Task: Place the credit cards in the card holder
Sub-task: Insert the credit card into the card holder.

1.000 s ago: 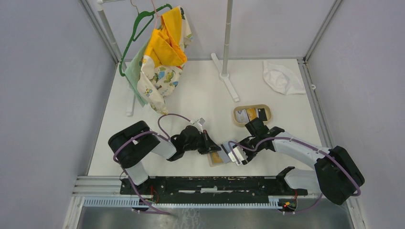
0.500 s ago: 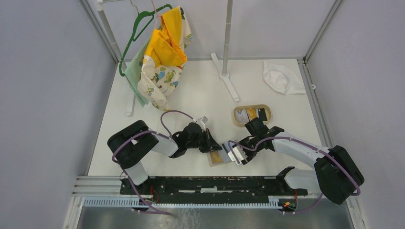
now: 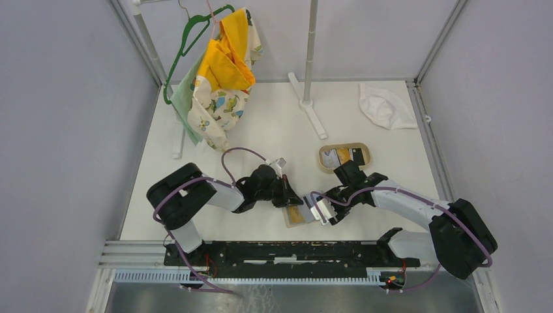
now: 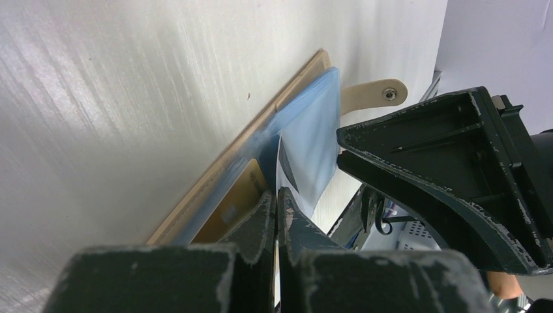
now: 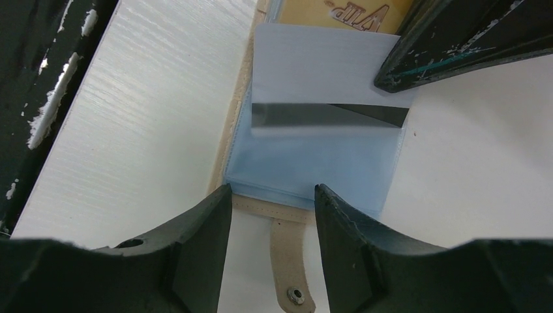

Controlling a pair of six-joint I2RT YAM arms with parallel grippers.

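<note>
The card holder [image 3: 297,217] lies open on the table near the front edge, tan outside and light blue inside [image 5: 313,163], its snap tab [image 5: 287,254] pointing at my right gripper. A gold card [image 5: 345,13] sits in one pocket. A white card with a dark stripe [image 5: 326,72] is partly inside the blue pocket. My left gripper [image 4: 277,195] is shut on that white card's corner, seen edge-on. My right gripper [image 5: 270,192] is open, its fingers straddling the holder's edge on either side of the tab. More cards [image 3: 339,156] lie in the oval tray [image 3: 320,158].
The oval tan tray stands just behind my right arm. A white cloth [image 3: 385,107] lies at the back right. Clothes on a green hanger [image 3: 218,78] hang at the back left, beside a white stand base [image 3: 313,114].
My left wrist has barely moved, still over the holder. The right arm and the holder have not moved.
</note>
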